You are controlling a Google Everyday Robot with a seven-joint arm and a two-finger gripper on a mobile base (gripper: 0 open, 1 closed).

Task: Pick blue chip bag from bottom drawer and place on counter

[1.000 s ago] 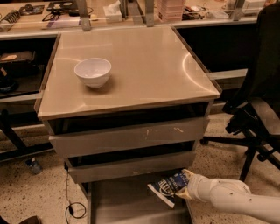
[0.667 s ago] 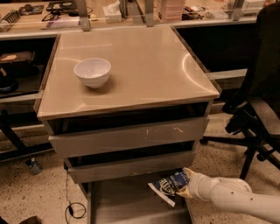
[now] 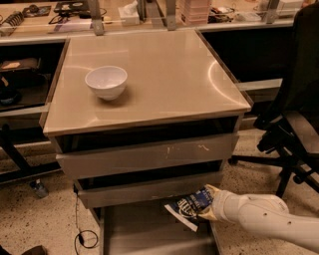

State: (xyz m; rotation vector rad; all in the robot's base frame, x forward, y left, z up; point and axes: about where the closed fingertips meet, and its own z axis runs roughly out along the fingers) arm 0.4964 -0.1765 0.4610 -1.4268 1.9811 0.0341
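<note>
The blue chip bag (image 3: 188, 206), dark blue foil with white lettering, hangs just above the right side of the open bottom drawer (image 3: 144, 234), right under the middle drawer's front. My gripper (image 3: 208, 205) reaches in from the lower right on a white arm and is shut on the bag's right end. The counter (image 3: 164, 69), a glossy beige square top, is above the drawers, with a white bowl (image 3: 105, 82) on its left part.
A black office chair (image 3: 294, 124) stands close on the right of the cabinet. A long cluttered desk (image 3: 149, 15) runs behind the counter. A cable (image 3: 82, 234) and a small bottle (image 3: 39, 188) lie on the speckled floor at the left.
The bag and my gripper have risen a little, still above the drawer's right side.
</note>
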